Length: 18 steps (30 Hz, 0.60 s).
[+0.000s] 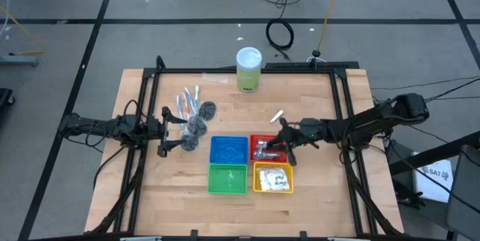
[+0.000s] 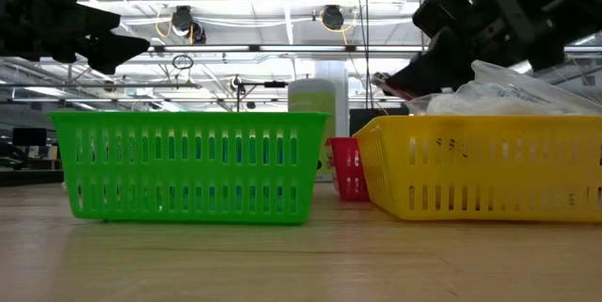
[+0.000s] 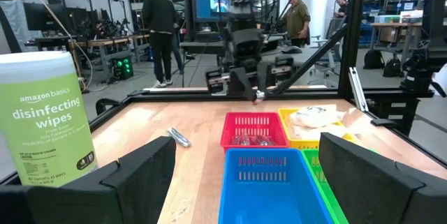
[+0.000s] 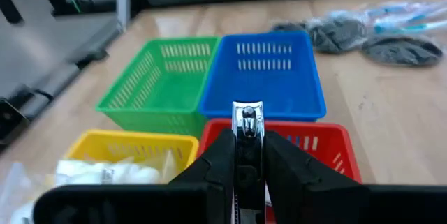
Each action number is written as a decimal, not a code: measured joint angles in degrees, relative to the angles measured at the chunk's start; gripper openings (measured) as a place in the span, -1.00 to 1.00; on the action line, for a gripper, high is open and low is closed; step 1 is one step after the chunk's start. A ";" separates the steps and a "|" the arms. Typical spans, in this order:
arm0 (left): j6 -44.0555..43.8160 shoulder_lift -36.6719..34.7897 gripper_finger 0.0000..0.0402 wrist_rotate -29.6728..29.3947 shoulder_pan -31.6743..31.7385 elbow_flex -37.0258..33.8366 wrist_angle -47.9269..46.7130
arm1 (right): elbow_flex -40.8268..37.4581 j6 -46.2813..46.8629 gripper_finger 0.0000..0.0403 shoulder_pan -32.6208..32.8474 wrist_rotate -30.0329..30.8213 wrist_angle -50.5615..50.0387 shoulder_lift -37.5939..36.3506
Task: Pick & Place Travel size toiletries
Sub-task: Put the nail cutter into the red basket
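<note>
- High view: 4 small square plastic baskets sit in a 2-by-2 block on the wooden table. The blue basket and the green basket look bare inside; the red basket has shiny silver nail clippers in it, and the yellow basket is packed with white sachets.
- The right gripper hangs over the red basket. The left gripper sits spread wide beside the dark grey round puffs, with clear-wrapped sticks lying just past them. 1 loose silver nail clipper lies on bare wood, and a green cylinder with a white lid stands at the far edge.
- Low view: the slotted walls of green and yellow baskets fill the front, crinkly sachets heaped above the yellow rim.
- Left wrist view: the cylinder's label reads "amazon basics disinfecting wipes". People stand in the room behind.
- Right wrist view: the right fingers are pinched on 1 silver nail clipper, above the red basket.
</note>
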 joint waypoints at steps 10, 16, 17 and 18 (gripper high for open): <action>0.00 0.01 0.73 0.00 0.01 0.00 0.01 | 4.54 -0.50 -0.77 2.19 8.88 -11.90 4.30; 0.00 0.02 0.73 0.00 -0.01 0.00 -0.02 | 4.50 -0.47 -0.77 2.04 8.83 -10.59 6.89; 0.02 0.00 0.73 -0.02 0.01 0.00 0.01 | 4.50 -0.61 -0.77 1.92 8.79 -10.69 7.09; 0.00 0.00 0.73 -0.01 0.01 0.00 0.04 | 4.50 -0.69 -0.76 1.78 8.80 -10.89 7.15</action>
